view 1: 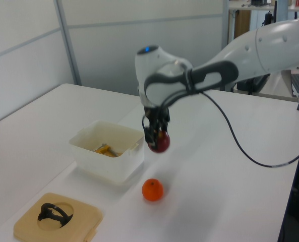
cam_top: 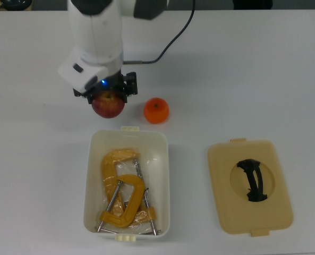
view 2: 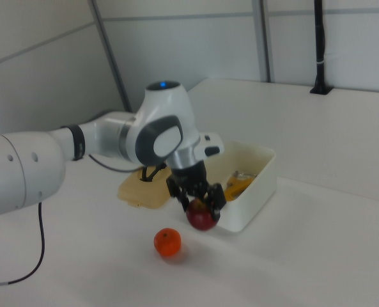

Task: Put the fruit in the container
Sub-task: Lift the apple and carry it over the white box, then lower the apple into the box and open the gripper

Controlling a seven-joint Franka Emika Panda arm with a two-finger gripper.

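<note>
Top view: gripper (cam_top: 109, 94) clamped apple (cam_top: 108, 104) from above, just beyond tub (cam_top: 93, 175) far rim, likely for carry over; clamps (cam_top: 122, 191) filled tub; orange (cam_top: 156, 110) on table, right of apple; lid (cam_top: 250, 186) well right.
Left view: apple (view 1: 159, 141) hung clear of table.
Right view: apple (view 2: 202, 217) beside tub wall (view 2: 253, 192).

Red apple (view 1: 159, 142) aloft beside white container (view 1: 109, 150); orange (view 1: 153, 189) on table.
</note>
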